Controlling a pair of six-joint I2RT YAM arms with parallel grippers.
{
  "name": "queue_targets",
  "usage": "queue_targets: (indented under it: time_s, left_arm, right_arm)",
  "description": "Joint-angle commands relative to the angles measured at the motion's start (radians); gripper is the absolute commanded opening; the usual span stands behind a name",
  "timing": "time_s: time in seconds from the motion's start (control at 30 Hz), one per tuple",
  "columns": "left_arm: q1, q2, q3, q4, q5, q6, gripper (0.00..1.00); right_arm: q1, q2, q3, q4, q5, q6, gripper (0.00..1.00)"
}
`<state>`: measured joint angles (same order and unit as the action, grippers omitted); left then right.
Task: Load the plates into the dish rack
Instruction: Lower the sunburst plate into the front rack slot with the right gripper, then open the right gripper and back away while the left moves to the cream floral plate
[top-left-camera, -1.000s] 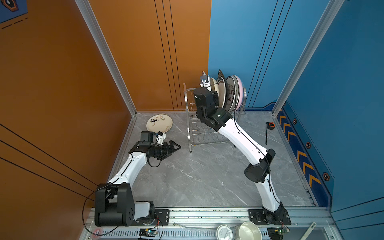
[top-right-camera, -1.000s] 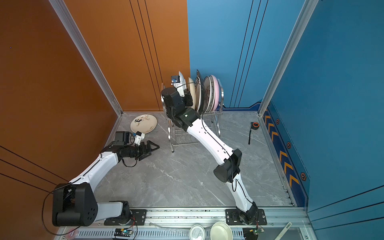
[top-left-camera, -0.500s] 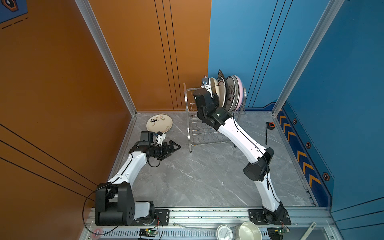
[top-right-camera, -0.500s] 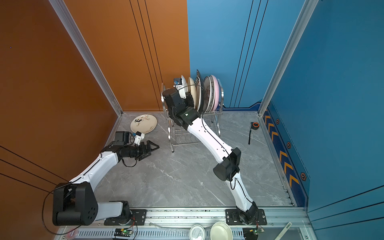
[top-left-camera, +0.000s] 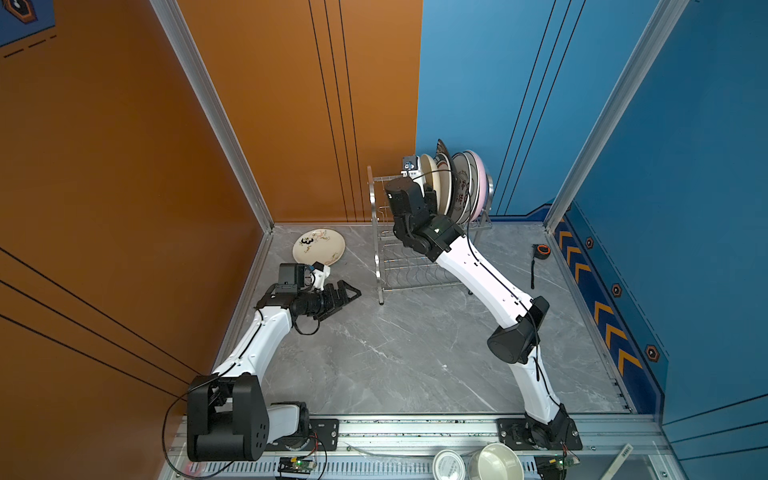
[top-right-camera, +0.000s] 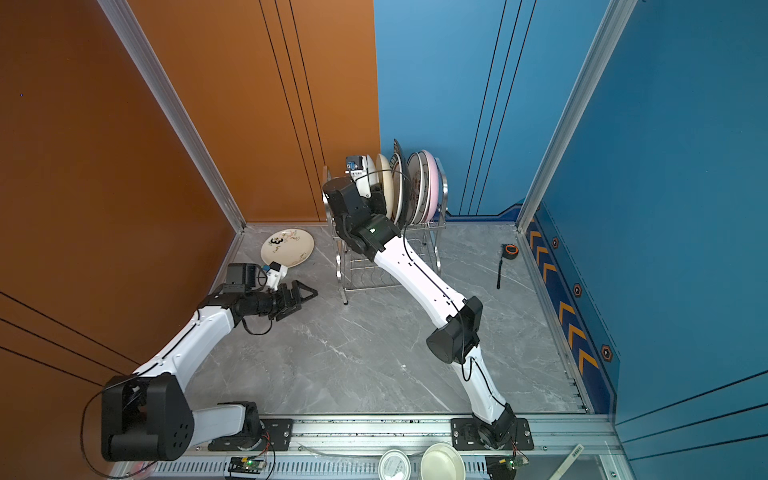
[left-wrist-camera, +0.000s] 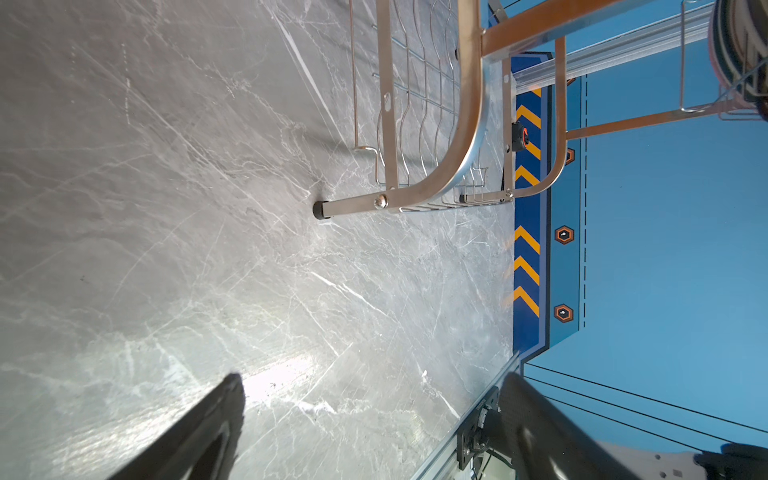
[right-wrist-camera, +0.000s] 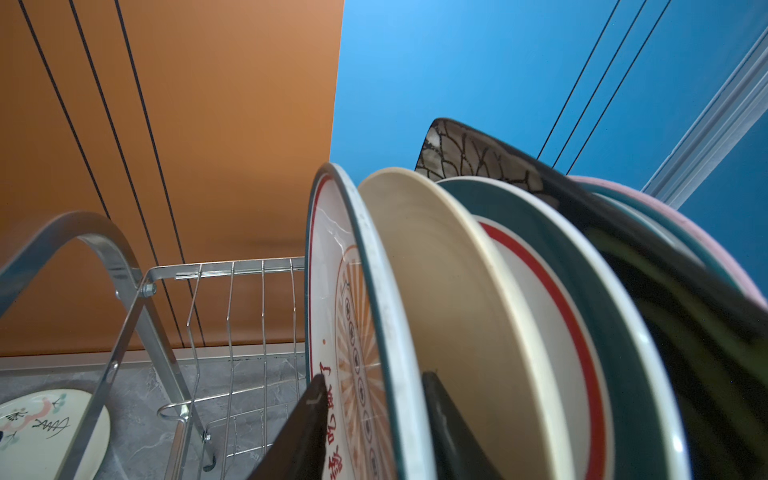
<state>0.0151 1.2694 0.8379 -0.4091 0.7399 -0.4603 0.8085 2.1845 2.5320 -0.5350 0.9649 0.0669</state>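
- Right hand (right-wrist-camera: 374, 380): straddles sunburst plate (right-wrist-camera: 332, 291) rim, upper tier of dish rack (left-wrist-camera: 471, 83); pinching or slack, cannot tell.
- Left hand (top-left-camera: 347, 293): open, empty, near panda plate (top-left-camera: 319, 246) lying flat on bench (top-left-camera: 415, 353).
- Advice: free the rim fully, back out straight, avoid nudging neighbouring cream plate (right-wrist-camera: 436, 270).

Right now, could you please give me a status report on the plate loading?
Left gripper: jaws open, empty. Right gripper: jaws astride sunburst plate in dish rack, grip unclear. Panda plate flat on table, unobstructed.
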Motion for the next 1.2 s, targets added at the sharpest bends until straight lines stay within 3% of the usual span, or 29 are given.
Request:
queue_targets:
  time_s: [0.0, 0.43, 0.73, 1.17]
  left_arm:
    - [0.011, -0.026, -0.021, -0.013, -0.011, 0.003, 0.97]
    - [0.023, -0.062, -0.032, -0.013, -0.049, -0.009, 0.97]
    - [0.082, -0.057, -0.016, -0.022, -0.133, -0.031, 0.97]
    - [0.239, 0.066, 0.056, 0.034, -0.250, -0.064, 0.89]
  right_arm:
    - [0.016, -0.082, -0.011, -0.017, 0.008, -0.013, 0.44]
    - [0.077, -0.255, -0.150, -0.026, -0.021, 0.020, 0.54]
    - [0.116, -0.391, -0.267, -0.131, -0.111, 0.165, 0.57]
    - [0.119, -0.717, -0.778, -0.144, -0.315, 0.461, 0.59]
